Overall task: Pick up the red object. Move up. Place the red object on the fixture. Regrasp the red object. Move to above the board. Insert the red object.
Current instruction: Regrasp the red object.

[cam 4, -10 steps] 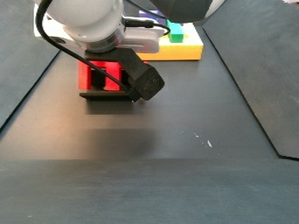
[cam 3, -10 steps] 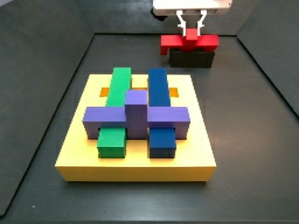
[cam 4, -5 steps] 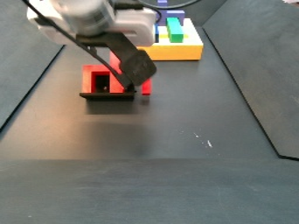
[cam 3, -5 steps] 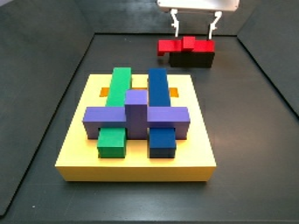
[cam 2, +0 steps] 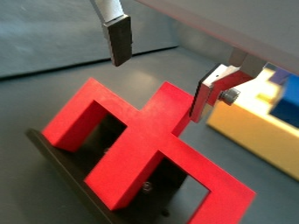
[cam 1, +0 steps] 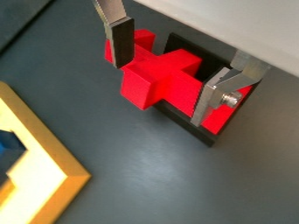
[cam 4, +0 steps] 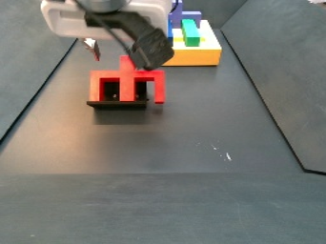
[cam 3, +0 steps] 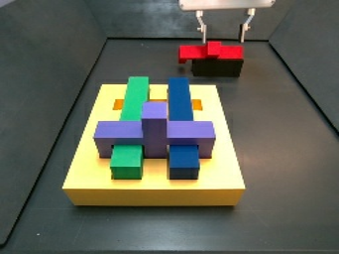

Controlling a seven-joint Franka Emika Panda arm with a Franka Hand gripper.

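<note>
The red object (cam 3: 209,51) lies across the top of the dark fixture (cam 3: 219,68) at the far end of the floor, one prong hanging past the fixture's end. My gripper (cam 3: 221,35) hangs open just above it, holding nothing. In both wrist views the two fingers (cam 1: 121,39) (cam 2: 212,91) stand wide apart on either side of the red object (cam 1: 162,75) (cam 2: 138,144), clear of it. The yellow board (cam 3: 93,171) with green, blue and purple blocks sits nearer the front in a side view.
Dark walls enclose the black floor. The board's edge (cam 1: 42,166) (cam 2: 264,133) lies close beside the fixture (cam 1: 215,133) in both wrist views. In a side view the board (cam 4: 199,55) is behind the arm.
The gripper has opened and let go of the red object. The red object stays on the fixture.
</note>
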